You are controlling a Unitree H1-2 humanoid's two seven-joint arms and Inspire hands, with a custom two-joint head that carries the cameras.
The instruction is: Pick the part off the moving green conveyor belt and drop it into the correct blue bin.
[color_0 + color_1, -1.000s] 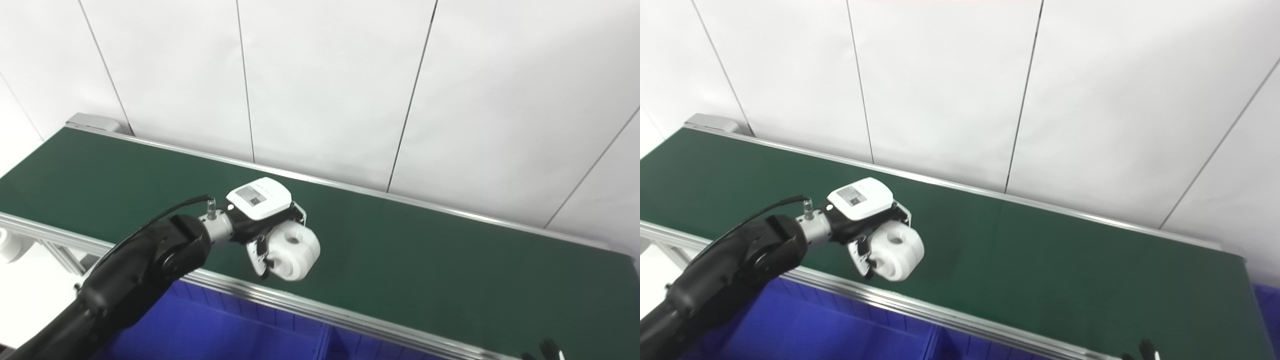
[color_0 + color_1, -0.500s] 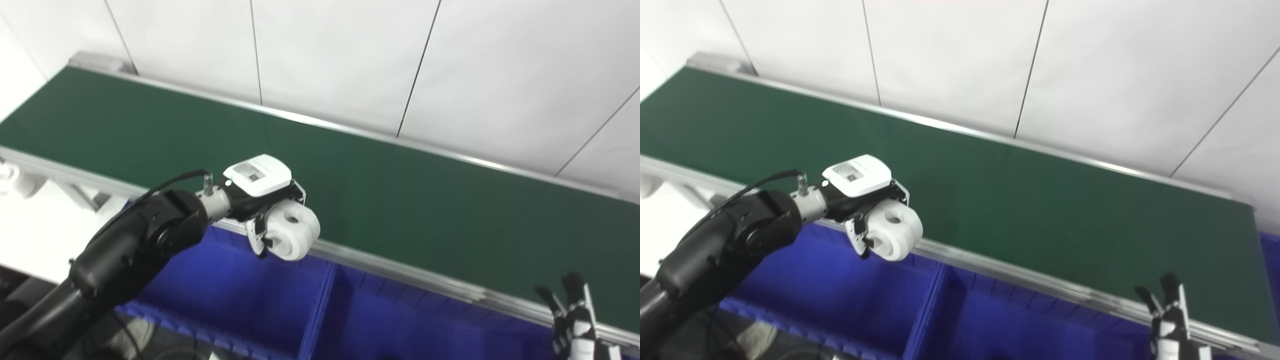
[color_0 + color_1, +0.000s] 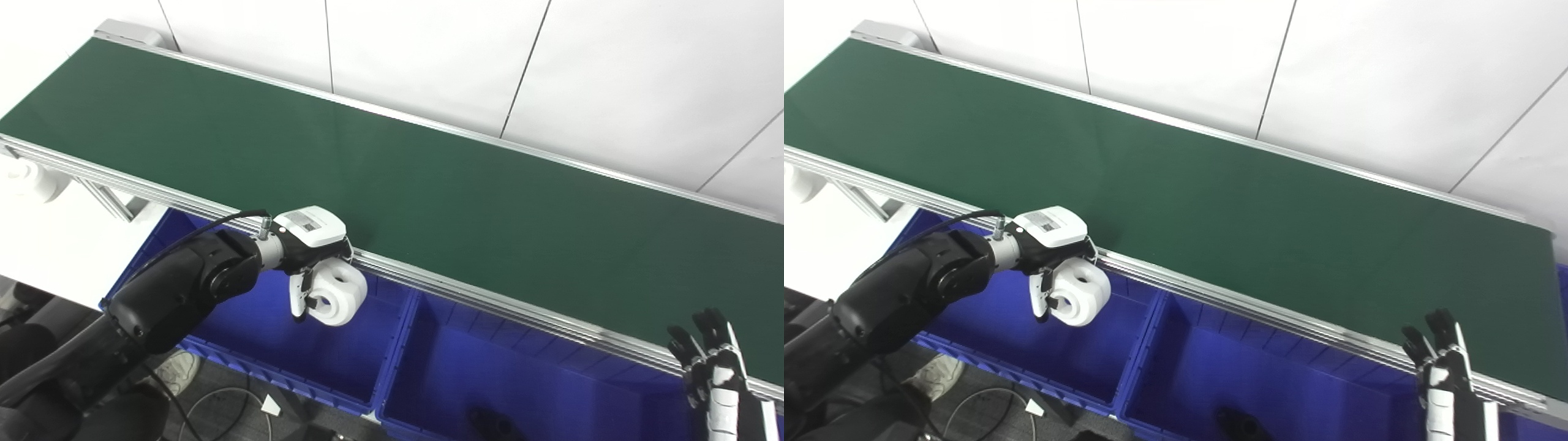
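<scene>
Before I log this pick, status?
Left hand shut on white part, over left bin. Right hand open, waiting. Belt bare; dark object in middle bin.

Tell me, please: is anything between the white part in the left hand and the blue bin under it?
Nothing visible is. The left hand holds the white part in the air above the left blue bin, past the conveyor belt rail. The bin floor below looks bare.
</scene>
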